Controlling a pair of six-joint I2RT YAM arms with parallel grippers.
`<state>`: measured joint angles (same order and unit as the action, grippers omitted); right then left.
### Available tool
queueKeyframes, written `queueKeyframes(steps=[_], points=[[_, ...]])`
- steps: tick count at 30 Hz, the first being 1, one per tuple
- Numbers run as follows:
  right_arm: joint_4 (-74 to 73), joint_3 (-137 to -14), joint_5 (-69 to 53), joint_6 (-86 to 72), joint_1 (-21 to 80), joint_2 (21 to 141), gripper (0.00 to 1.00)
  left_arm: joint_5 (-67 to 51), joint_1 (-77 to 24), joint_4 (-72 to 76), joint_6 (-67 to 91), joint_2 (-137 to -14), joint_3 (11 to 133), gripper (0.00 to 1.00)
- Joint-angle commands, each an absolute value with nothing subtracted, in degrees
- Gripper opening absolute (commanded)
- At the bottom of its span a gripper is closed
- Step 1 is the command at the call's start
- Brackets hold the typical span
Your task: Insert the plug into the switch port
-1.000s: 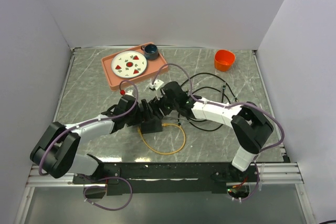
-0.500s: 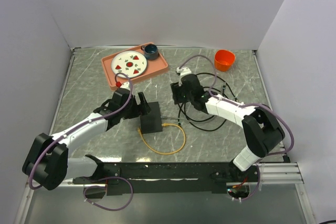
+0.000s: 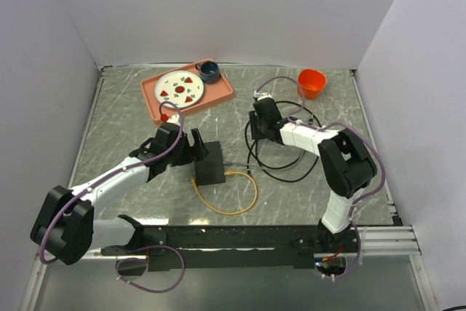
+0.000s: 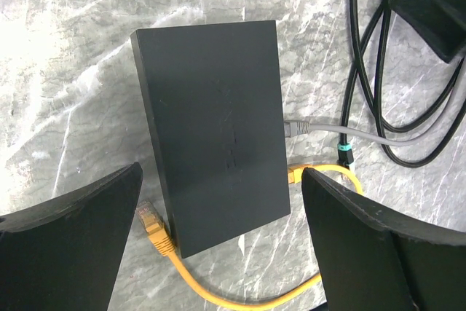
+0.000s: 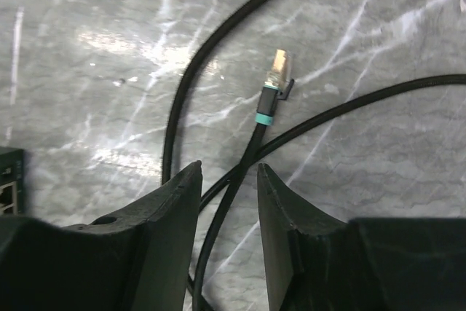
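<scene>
The switch [image 3: 210,163] is a flat black box lying on the marble table; it fills the middle of the left wrist view [image 4: 215,129]. A grey plug [image 4: 295,127] and a yellow plug [image 4: 294,174] sit at its right side. Another yellow plug [image 4: 153,225] lies loose at its near left corner. My left gripper [image 3: 192,145] is open, its fingers either side of the switch's near end [image 4: 222,174]. My right gripper [image 3: 258,126] is slightly open over a black cable [image 5: 240,165] that runs between its fingers. That cable's gold, teal-banded plug [image 5: 275,71] lies just ahead.
Black cable loops [image 3: 287,154] lie right of the switch and a yellow cable loop [image 3: 227,196] lies in front of it. An orange tray [image 3: 222,94] with a plate [image 3: 179,88] and a dark cup [image 3: 209,71] is at the back. An orange cup [image 3: 311,83] is back right.
My right gripper has pulled away from the switch, moving right and back to the black cable. My left gripper has stayed at the switch.
</scene>
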<state>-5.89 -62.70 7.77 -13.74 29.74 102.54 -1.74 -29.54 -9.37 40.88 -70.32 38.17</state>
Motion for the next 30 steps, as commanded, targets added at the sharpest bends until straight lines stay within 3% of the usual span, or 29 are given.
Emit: queueKeyframes(steps=[1, 9, 10, 12, 17, 24, 30], points=[[-6.7, -65.7, 8.9, -15.7, 29.0, 104.4, 0.45, -2.7, -29.4, -8.8, 39.8, -69.5, 38.1, 0.97], [-6.9, -67.2, 5.5, -15.7, 28.9, 108.4, 0.42, -3.0, -29.4, -8.5, 40.2, -69.1, 37.5, 0.97], [-6.9, -67.3, 5.1, -15.5, 28.8, 108.7, 0.25, -2.8, -29.4, -8.5, 40.2, -68.8, 37.5, 0.97], [-6.6, -67.2, 4.7, -15.6, 28.8, 108.5, 0.01, -2.6, -29.4, -9.0, 40.2, -68.6, 37.5, 0.97], [-5.4, -64.4, 6.6, -15.6, 28.7, 102.0, 0.0, -2.5, -29.4, -9.8, 39.9, -67.6, 37.4, 0.97], [-3.0, -63.6, 10.6, -11.9, 28.0, 82.6, 0.0, -2.5, -29.4, -9.8, 39.9, -66.9, 37.4, 0.97], [14.3, -58.0, 9.8, -5.5, 26.5, 63.8, 0.0, -3.1, -29.4, -10.5, 40.1, -64.5, 37.3, 0.97]])
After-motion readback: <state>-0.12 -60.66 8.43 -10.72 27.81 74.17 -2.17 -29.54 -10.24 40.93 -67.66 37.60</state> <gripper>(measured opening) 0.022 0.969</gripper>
